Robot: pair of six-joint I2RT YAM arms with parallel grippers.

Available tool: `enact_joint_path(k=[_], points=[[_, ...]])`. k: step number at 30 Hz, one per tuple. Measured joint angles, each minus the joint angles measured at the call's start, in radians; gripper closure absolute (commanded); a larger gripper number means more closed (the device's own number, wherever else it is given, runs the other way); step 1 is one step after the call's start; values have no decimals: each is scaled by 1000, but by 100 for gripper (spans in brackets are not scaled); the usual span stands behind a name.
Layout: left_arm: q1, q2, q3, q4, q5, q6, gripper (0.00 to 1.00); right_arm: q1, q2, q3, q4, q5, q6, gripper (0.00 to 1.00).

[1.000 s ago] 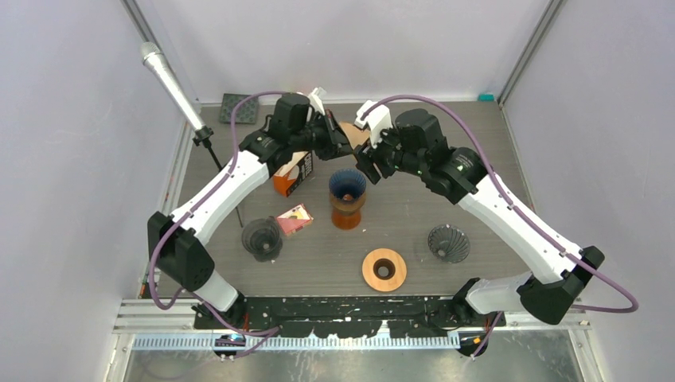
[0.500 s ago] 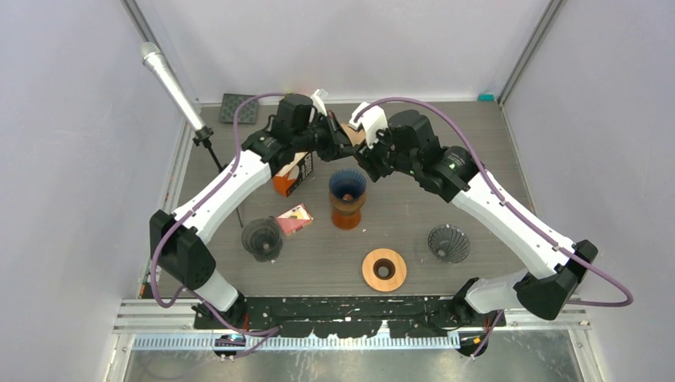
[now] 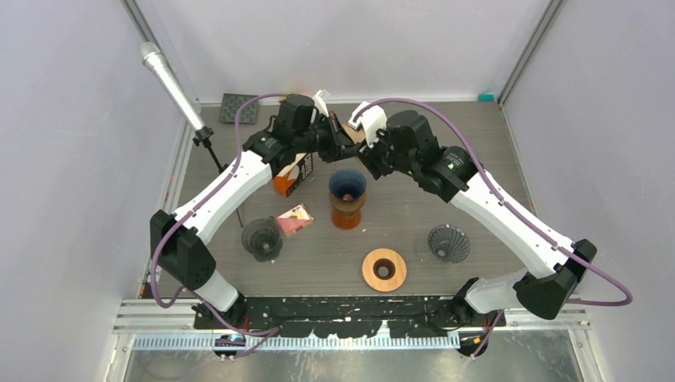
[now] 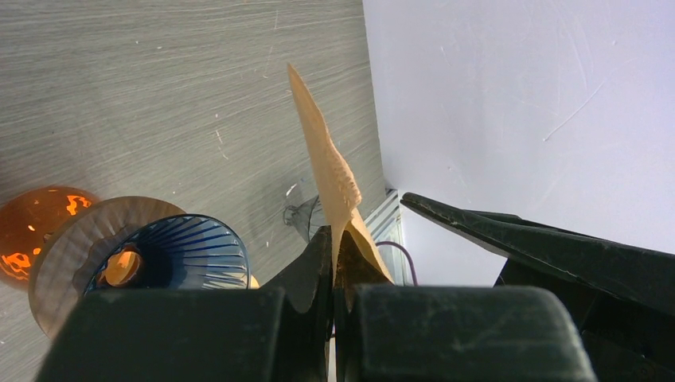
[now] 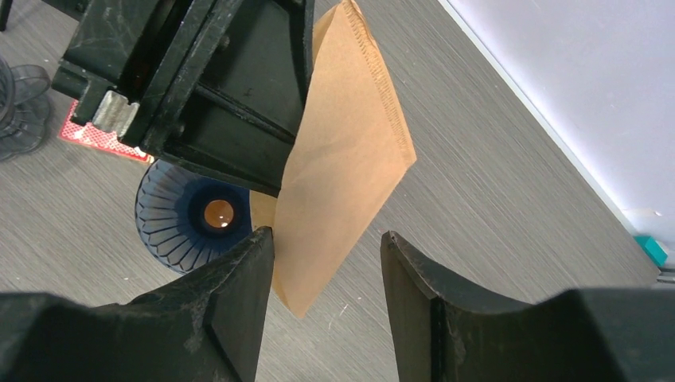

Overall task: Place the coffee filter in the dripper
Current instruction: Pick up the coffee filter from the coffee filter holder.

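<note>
Closing my right gripper (image 5: 326, 263) in around the filter (image 5: 342, 151), jaws spread but narrowing; left gripper (image 4: 333, 239) pinches it mid-air near the dripper (image 3: 348, 185), so handover's close

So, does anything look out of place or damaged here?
Nothing spilled or broken. One oddity: the coffee filter is folded flat, pinched at one corner by the left claw, the open right claw straddling its edge.
</note>
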Motion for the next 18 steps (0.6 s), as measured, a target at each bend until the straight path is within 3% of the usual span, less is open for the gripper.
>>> enact_joint_path(k=[18], points=[[-3,0,0,8,10,8,100,12,0,0,23,103,-41,50]])
